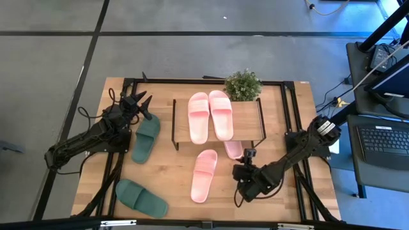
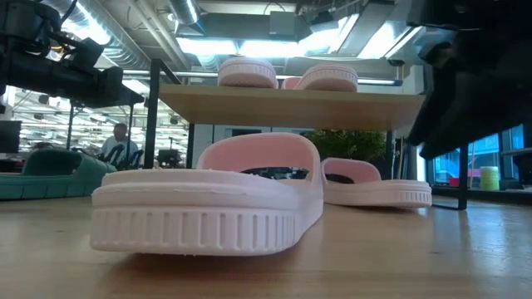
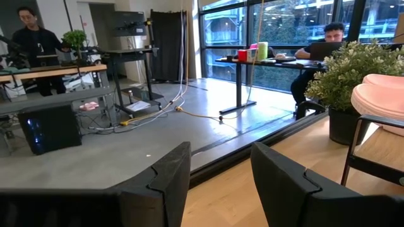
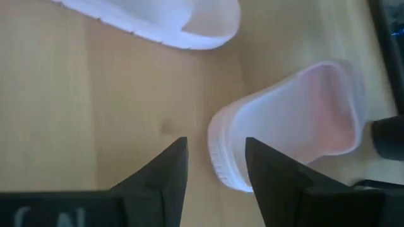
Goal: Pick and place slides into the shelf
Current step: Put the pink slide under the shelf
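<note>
The shelf point(image 1: 246, 118) carries two light pink slides point(image 1: 209, 115) side by side on its top board point(image 2: 291, 106). A third pink slide point(image 1: 204, 174) lies flat on the table in front of it. A fourth pink slide point(image 1: 233, 149) lies partly under the shelf. Two dark green slides point(image 1: 146, 137) point(image 1: 140, 197) rest on the table's left side. My right gripper point(image 4: 214, 154) is open and hovers over the table, just beside the end of the fourth slide point(image 4: 290, 126). My left gripper point(image 1: 142, 102) is open, raised near the far left, above the upper green slide.
A potted plant point(image 1: 243, 84) stands at the shelf's far right corner. The shelf's thin black legs point(image 4: 386, 135) stand close beside the fourth slide. Bare wood lies between the pink slide and the green slides. People are in the room beyond point(image 3: 319, 47).
</note>
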Controlling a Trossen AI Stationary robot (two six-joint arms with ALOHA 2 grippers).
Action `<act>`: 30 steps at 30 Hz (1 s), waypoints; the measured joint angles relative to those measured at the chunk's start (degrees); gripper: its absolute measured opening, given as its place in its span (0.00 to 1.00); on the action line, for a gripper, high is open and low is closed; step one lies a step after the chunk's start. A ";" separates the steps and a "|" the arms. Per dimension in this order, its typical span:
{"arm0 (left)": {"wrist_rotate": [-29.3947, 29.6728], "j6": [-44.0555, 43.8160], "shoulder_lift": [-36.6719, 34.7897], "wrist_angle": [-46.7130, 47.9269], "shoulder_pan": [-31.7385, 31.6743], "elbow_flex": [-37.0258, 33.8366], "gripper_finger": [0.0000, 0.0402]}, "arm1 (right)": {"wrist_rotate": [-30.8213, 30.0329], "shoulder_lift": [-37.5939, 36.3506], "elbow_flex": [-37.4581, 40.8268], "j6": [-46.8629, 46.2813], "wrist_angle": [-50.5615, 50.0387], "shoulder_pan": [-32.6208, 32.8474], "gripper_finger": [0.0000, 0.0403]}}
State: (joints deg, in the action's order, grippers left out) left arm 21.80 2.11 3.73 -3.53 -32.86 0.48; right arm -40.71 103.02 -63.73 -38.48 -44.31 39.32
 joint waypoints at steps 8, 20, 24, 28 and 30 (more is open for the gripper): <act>0.00 0.01 0.00 0.00 -0.02 0.01 0.40 | 0.48 0.00 0.33 5.93 -0.02 -0.88 0.40; 0.01 0.04 0.01 0.00 -0.02 -0.01 0.40 | 3.31 4.11 0.31 11.87 0.64 -4.34 0.40; 0.00 0.04 0.01 0.00 0.00 0.01 0.40 | 3.38 5.16 0.31 11.84 0.05 -4.68 0.40; 0.00 0.04 -0.01 0.00 0.00 0.00 0.40 | 3.39 5.42 0.31 11.96 -0.40 -5.41 0.40; 0.01 0.04 0.00 0.00 -0.01 0.00 0.40 | 3.37 5.44 0.31 12.01 -0.63 -6.03 0.40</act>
State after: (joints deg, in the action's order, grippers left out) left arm 21.82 2.15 3.74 -3.53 -32.87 0.47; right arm -37.34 108.47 -63.42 -26.48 -44.95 33.29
